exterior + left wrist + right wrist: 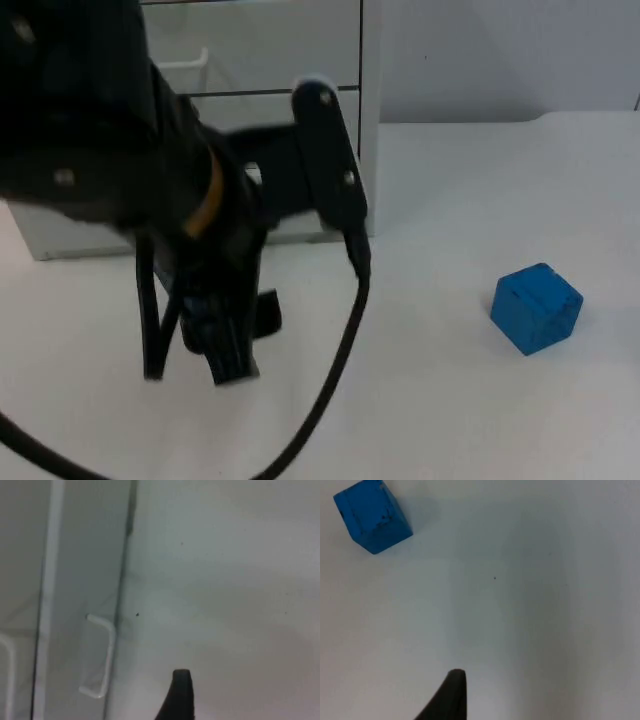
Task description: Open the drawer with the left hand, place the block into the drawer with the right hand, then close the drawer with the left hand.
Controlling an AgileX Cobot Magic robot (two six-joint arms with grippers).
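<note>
Two closed drawer fronts of a white plastic drawer cabinet (255, 60) stand at the back of the white tabletop (450, 400), each with a white bar handle (102, 657). In the top view the left gripper (225, 340) hangs low over the tabletop just in front of the cabinet; whether its fingers are open or closed cannot be told. A blue cube-shaped block (537, 307) sits on the tabletop well apart from the cabinet, toward the right side, tilted so a corner faces forward. The right wrist view shows a black fingertip of the right gripper (447, 697) above bare tabletop, near the block (371, 515); its finger state cannot be told.
</note>
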